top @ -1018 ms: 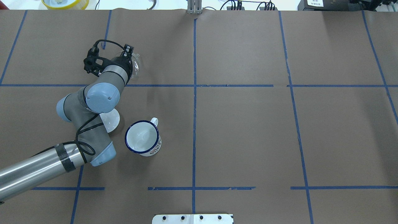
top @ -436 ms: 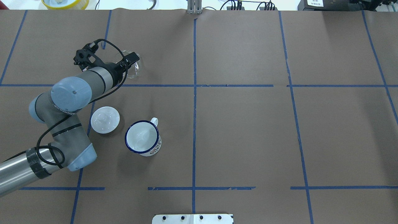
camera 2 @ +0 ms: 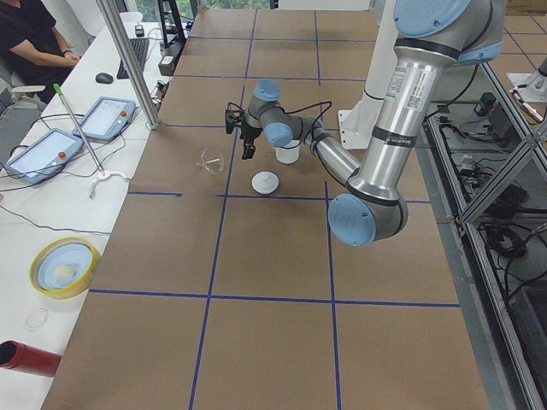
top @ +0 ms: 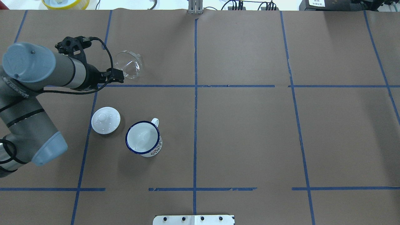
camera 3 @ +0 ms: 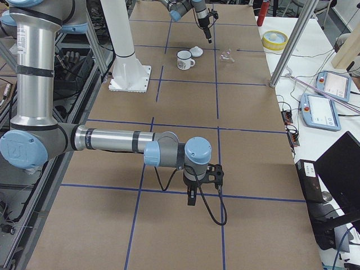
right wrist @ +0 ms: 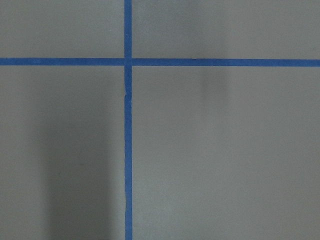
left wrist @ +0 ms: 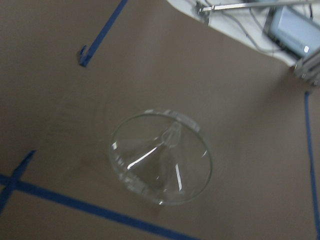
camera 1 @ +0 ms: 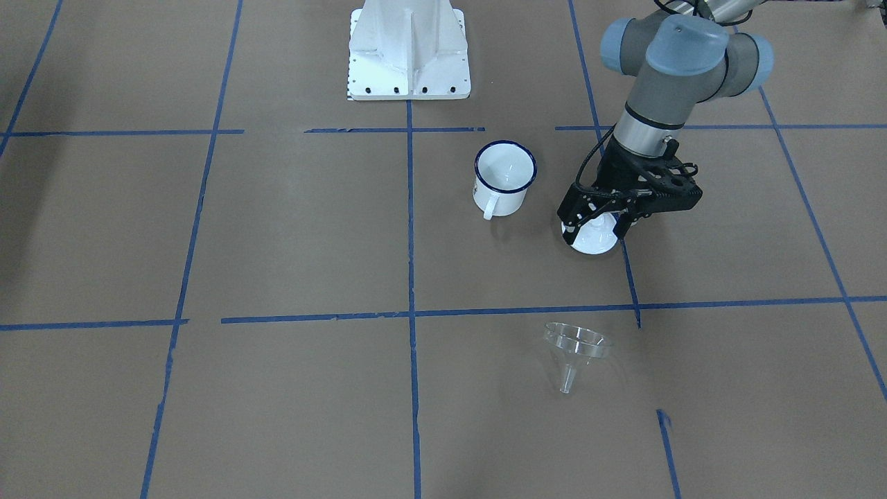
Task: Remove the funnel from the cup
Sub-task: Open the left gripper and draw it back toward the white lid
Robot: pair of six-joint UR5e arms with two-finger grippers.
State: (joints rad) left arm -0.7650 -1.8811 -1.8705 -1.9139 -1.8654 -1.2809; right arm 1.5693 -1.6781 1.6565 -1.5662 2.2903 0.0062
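Observation:
The clear funnel [top: 128,64] lies tipped on its side on the brown table, free of any gripper; it also shows in the front view [camera 1: 575,346] and fills the left wrist view [left wrist: 160,162]. The white cup [top: 143,138] with the blue rim stands upright and empty nearer the robot [camera 1: 504,177]. My left gripper [top: 117,76] hangs open and empty above the table just beside the funnel, between it and the lid [camera 1: 594,225]. My right gripper [camera 3: 191,198] shows only in the exterior right view, far from both; it is open.
A white round knobbed lid [top: 105,120] lies left of the cup. Blue tape lines cross the table. The robot's white base plate [top: 193,219] is at the near edge. A yellow bowl [top: 65,3] sits beyond the far left edge.
My left arm has swung back left and toward the robot, away from the funnel. The funnel stays lying on the table. The lid, earlier partly covered by the arm, now shows fully.

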